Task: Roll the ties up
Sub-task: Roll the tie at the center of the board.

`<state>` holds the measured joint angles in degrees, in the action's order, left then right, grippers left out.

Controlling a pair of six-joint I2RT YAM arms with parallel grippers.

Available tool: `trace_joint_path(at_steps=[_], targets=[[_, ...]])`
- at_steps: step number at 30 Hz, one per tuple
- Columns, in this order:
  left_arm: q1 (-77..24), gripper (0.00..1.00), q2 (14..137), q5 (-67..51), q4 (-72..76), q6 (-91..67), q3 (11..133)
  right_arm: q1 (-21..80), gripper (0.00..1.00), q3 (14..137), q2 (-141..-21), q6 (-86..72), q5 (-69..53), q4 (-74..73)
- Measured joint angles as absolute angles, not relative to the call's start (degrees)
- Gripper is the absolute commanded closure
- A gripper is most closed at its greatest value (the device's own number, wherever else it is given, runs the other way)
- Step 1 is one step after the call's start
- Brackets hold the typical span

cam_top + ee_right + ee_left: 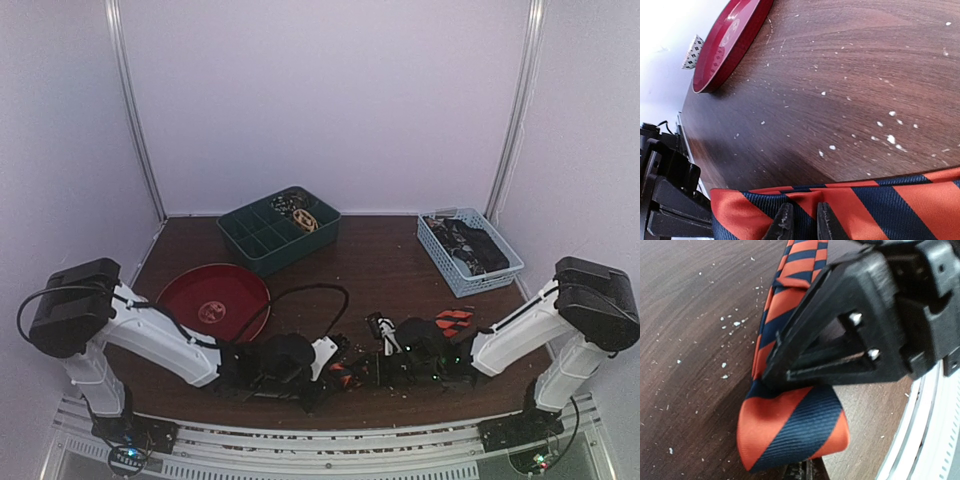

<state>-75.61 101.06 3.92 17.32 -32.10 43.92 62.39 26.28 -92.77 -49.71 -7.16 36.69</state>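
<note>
An orange-and-navy striped tie lies along the table's near edge, and its end is folded into a loop. That loop sits just in front of my left gripper, which is shut on the tie. My right gripper pinches a fold of the same tie between its fingertips, a narrow gap between them. From above, the two grippers meet over the tie at the front centre. The right gripper's black body fills the upper right of the left wrist view.
A red plate sits at the left. A green compartment tray holding coiled ties stands at the back, and a blue basket with dark ties at the right. A black cable loops over the table. White crumbs dot the wood.
</note>
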Motion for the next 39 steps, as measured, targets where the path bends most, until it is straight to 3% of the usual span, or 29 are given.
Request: trace_joint_path(at_steps=[12,25,39], targets=[[-75.7,1.0,99.9,5.3,16.38,-31.29,43.97,63.0,0.82,25.17,-91.94,-51.29,-3.84,38.83],[-75.7,1.0,100.25,6.31,15.2,-30.24,47.72,59.96,0.93,21.1,-88.29,-48.75,-1.91,37.28],[-75.7,0.96,104.25,6.42,12.12,-28.38,53.84,57.43,0.65,20.95,-76.97,-47.4,2.66,27.9]])
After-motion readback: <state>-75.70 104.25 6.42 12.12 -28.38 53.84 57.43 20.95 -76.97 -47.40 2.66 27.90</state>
